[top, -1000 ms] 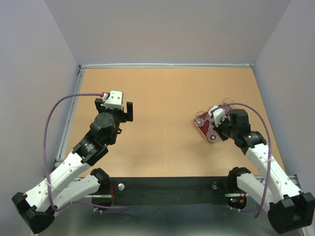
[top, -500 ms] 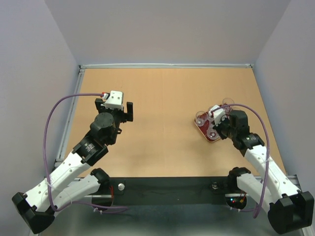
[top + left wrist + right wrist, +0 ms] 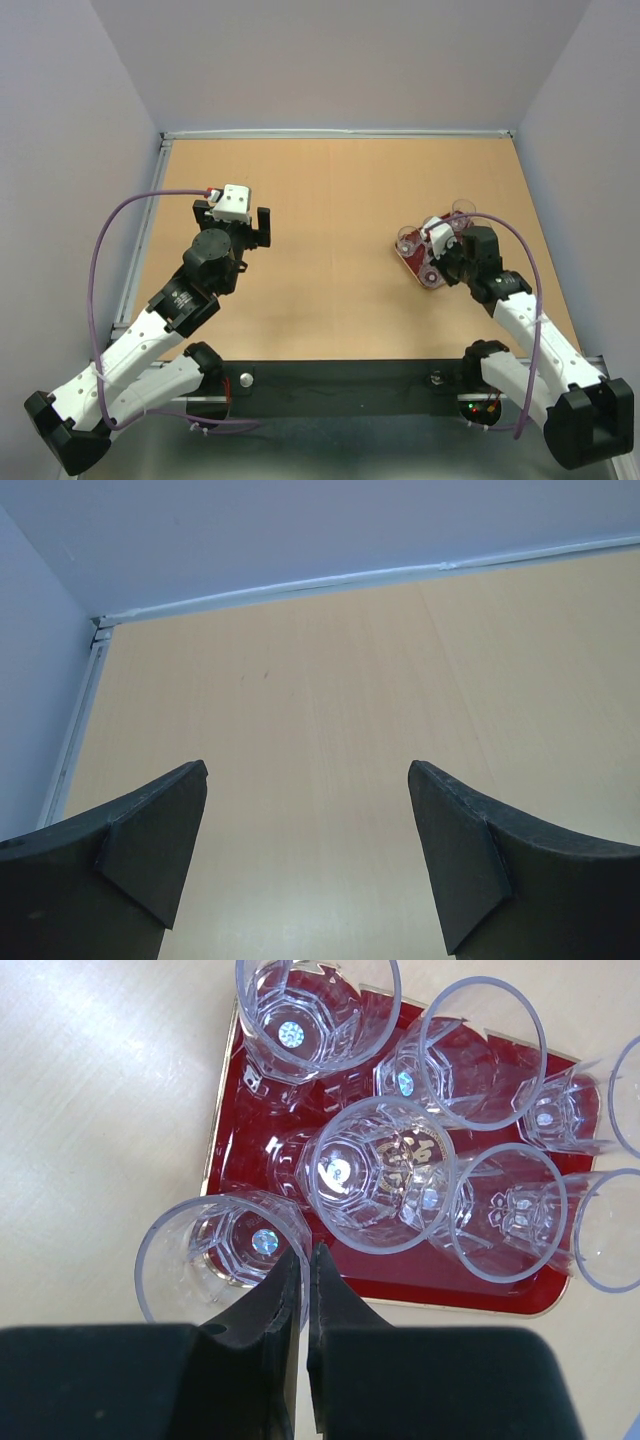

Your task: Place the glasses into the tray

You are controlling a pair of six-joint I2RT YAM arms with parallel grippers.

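- The right gripper (image 3: 305, 1255) has its two fingers drawn almost together on the wall of the seventh glass (image 3: 215, 1260), one finger inside the rim and one outside. The glass is at the near-left corner of the tray (image 3: 440, 1285) as the wrist camera sees it.
- The other six glasses (image 3: 480, 1050) stand upright and crowded on the dark red tray. The centre glass (image 3: 380, 1175) covers the gold emblem and sits just beside the held one.
- The placing step appears to be at its end. The held glass's base shows over the tray's corner, though the pictures do not settle whether it rests flat or hangs just above the rim.
- The next move seems to call for parting the fingers and lifting straight up. The inner finger must clear the rim without dragging the glass or knocking its neighbour.
- The left gripper (image 3: 307, 780) hangs with its dark fingers wide apart and nothing between them. It is well away from the tray on the left half of the table.
- In the overhead view the tray lies on the right side of the light wooden table (image 3: 330, 200), partly hidden by the right arm.
- Plain pale grey walls enclose the table on three sides. A white rail (image 3: 350, 578) runs along the far edge, and a black base strip (image 3: 340, 375) carries both arms at the near edge.
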